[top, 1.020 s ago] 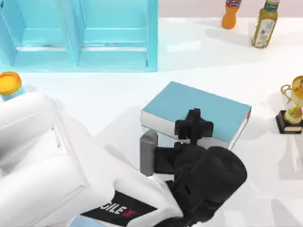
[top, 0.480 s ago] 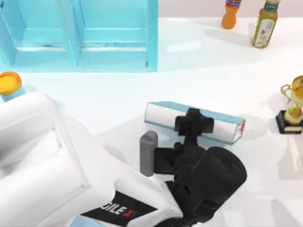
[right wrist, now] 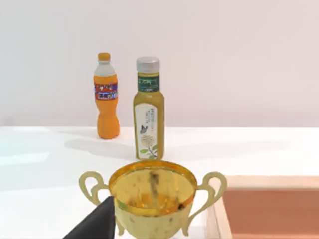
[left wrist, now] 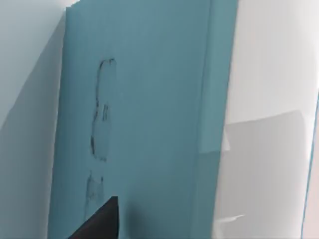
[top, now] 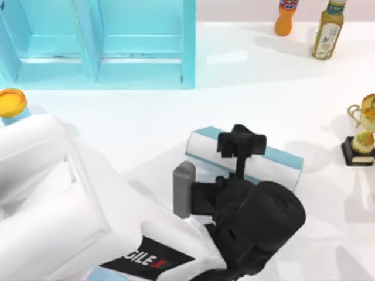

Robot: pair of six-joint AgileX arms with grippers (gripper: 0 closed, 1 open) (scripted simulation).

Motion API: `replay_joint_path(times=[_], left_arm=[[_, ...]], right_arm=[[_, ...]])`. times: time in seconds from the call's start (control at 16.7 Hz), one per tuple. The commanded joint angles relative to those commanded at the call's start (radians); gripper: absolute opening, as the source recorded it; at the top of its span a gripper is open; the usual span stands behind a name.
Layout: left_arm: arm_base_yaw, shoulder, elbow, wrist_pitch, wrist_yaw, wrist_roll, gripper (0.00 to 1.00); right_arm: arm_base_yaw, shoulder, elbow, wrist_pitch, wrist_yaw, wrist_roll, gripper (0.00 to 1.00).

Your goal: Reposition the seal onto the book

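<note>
My left gripper (top: 241, 142), centre frame of the top view: directly over the book (top: 281, 163); I cannot tell how far its fingers are spread or whether they hold anything. Book: tipped on edge, white pages showing, teal cover up close in the left wrist view. Arm label: "GILE" legible. Trophy (top: 363, 132): right edge. Orange soda bottle (right wrist: 107, 96), green tea bottle (right wrist: 148, 115): label text unreadable.

Teal-blue book (top: 275, 157) tipped up on the tabletop (top: 146, 123).

The book is seen tilted on edge near the tabletop's middle, so that its white page block faces upward and toward the top view's bottom, with only a thin strip of teal cover shown along the far side. In the left wrist view its plain teal cover (left wrist: 144, 124) is seen close up, marked with faint dark smudges. The seal cannot be made out.
</note>
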Motion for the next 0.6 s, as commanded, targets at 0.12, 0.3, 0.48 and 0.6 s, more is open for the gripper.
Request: replay_joint_path(times=[0.12,0.3,0.48,0.6], left_arm=[[0.0,0.0,0.0,0.0,0.0,0.0,1.0],[-0.009,0.001,0.0,-0.014,-0.005,-0.013,1.0],[-0.063,-0.006,0.008,-0.11,-0.042,-0.11,1.0],[-0.118,-0.016,0.016,-0.221,-0.081,-0.215,1.0]], right_arm=[[0.0,0.0,0.0,0.0,0.0,0.0,1.0],[0.0,0.0,0.0,0.0,0.0,0.0,1.0],[0.0,0.0,0.0,0.0,0.0,0.0,1.0],[0.0,0.0,0.0,0.0,0.0,0.0,1.0]])
